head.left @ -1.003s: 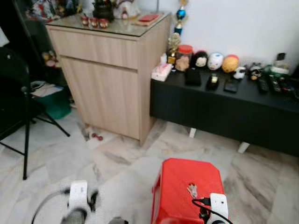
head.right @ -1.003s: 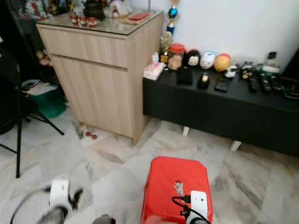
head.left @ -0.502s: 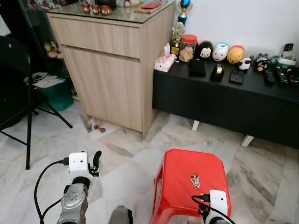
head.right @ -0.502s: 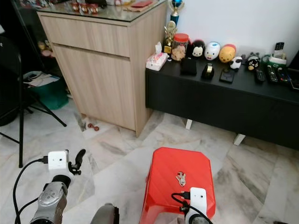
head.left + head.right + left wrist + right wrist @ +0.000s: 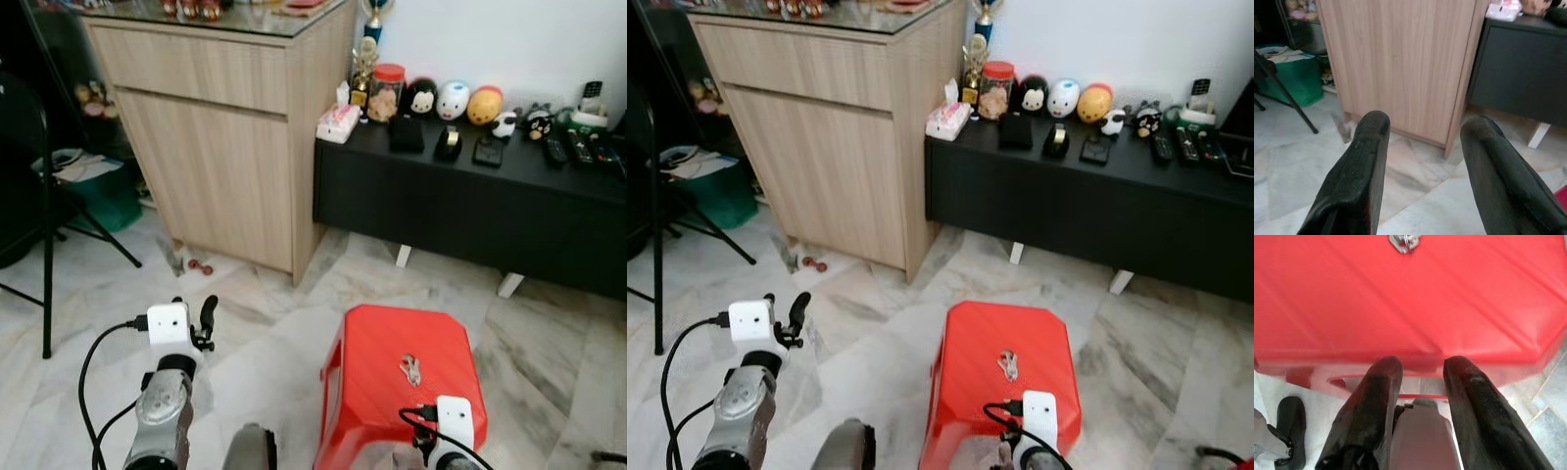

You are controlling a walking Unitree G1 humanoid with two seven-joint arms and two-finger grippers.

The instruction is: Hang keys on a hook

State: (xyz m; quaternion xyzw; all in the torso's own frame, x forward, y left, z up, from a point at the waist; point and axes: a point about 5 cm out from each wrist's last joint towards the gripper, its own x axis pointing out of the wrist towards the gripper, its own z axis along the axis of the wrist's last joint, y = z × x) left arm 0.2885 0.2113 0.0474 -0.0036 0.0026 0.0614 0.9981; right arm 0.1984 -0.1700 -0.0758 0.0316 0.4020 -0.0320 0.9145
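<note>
A stool point(image 5: 392, 392) stands on the floor point(image 5: 265, 323) in the near foreground, right of centre, and a bunch of keys point(image 5: 409, 369) lies on its seat. The right gripper point(image 5: 1420, 382) hangs at the stool's near edge, fingers apart. The left gripper point(image 5: 1422, 161) sits well to the left, over bare floor, fingers spread. Beyond them a tall cabinet point(image 5: 225, 137) stands on the left against the far wall, and a low bench point(image 5: 470, 206) runs rightward from its side — a row of small ornaments point(image 5: 451, 101) along its back edge. A folding chair point(image 5: 29, 196) stands at the far left.
</note>
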